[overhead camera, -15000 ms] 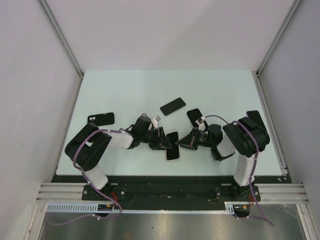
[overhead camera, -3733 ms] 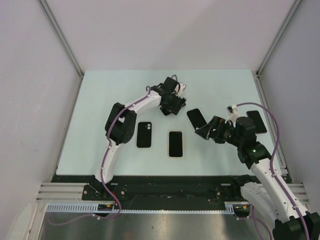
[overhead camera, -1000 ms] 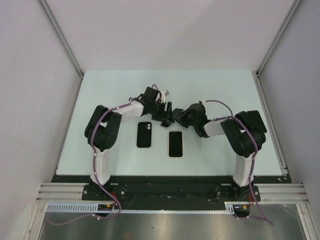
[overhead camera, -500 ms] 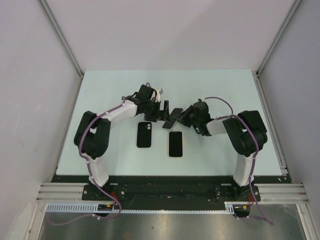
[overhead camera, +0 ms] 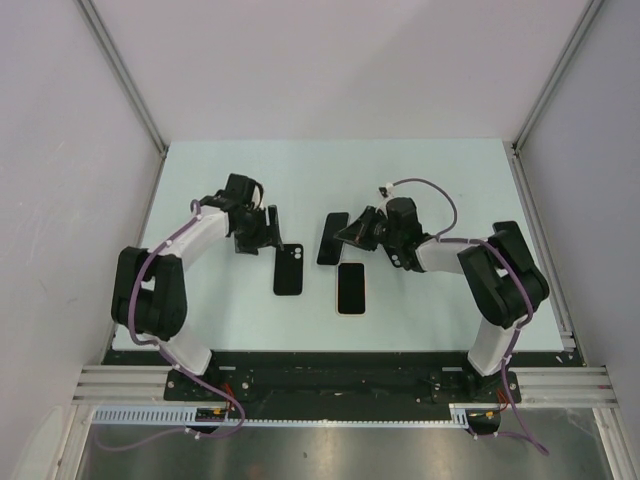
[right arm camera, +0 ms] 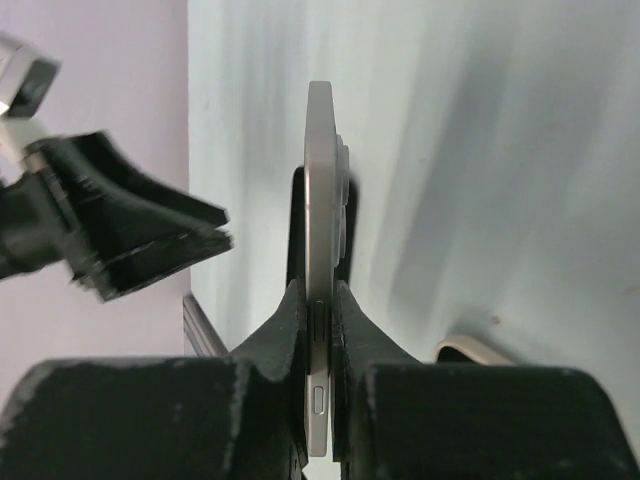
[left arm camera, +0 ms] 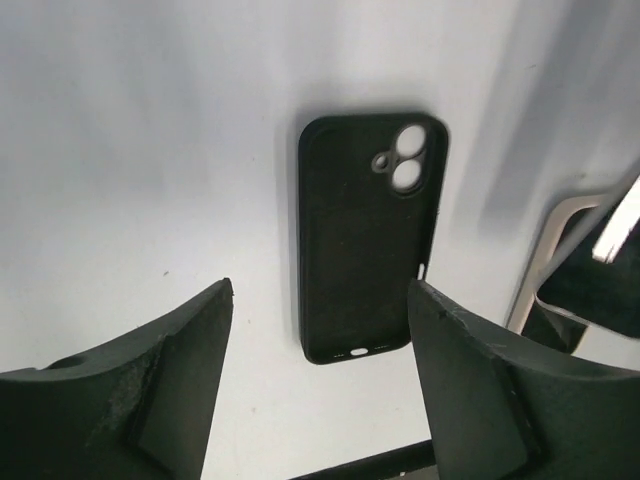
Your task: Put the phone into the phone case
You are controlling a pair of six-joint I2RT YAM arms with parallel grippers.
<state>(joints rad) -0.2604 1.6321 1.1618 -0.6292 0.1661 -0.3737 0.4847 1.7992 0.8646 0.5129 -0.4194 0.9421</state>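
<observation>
A black phone case [overhead camera: 289, 271] lies flat on the pale table, camera holes at its far end; it also shows in the left wrist view [left arm camera: 366, 240]. My left gripper [overhead camera: 262, 232] is open and empty, hovering just behind the case, its jaws spread wide [left arm camera: 320, 290]. My right gripper [overhead camera: 353, 233] is shut on a beige-edged phone [overhead camera: 332, 238] and holds it nearly flat above the table, right of the case. In the right wrist view the phone [right arm camera: 320, 200] shows edge-on between the shut fingers [right arm camera: 320, 295].
A second phone [overhead camera: 350, 288] with a beige rim lies screen up near the table's front, right of the case; its corner shows in the right wrist view [right arm camera: 478, 348]. Grey walls and metal posts [overhead camera: 135, 95] bound the table.
My left gripper has let go near the phone and moved left to above the case. My right gripper keeps the phone and has shifted forward and slightly left.
</observation>
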